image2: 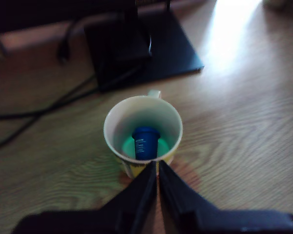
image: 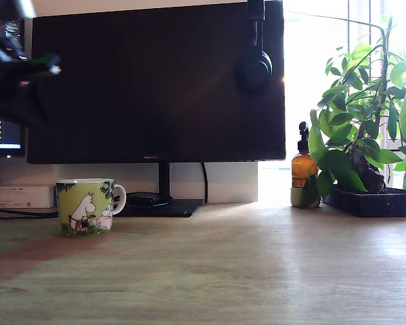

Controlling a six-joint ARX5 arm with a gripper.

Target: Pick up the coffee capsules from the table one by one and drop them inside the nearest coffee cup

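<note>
The light green coffee cup (image: pixel 86 206) with white cartoon figures stands on the wooden table (image: pixel 243 271) at the exterior view's left. Seen from above in the wrist view, the cup (image2: pixel 117 114) holds one bright blue coffee capsule (image2: pixel 145 141), lying inside against the bottom. My gripper (image2: pixel 156 166) hangs above the cup's near rim, its two dark fingers pressed together with nothing between them. In the exterior view my arm (image: pixel 17 64) is a dark blur high above the cup at the top left. No other capsule shows on the table.
A large black monitor (image: pixel 155 81) on a flat stand base (image2: pixel 151 48) sits right behind the cup, with cables (image2: pixel 34 114) trailing beside it. An amber pump bottle (image: pixel 302 177) and a potted plant (image: pixel 365 135) stand at the exterior view's right. A white box (image: pixel 24 196) lies at the left edge.
</note>
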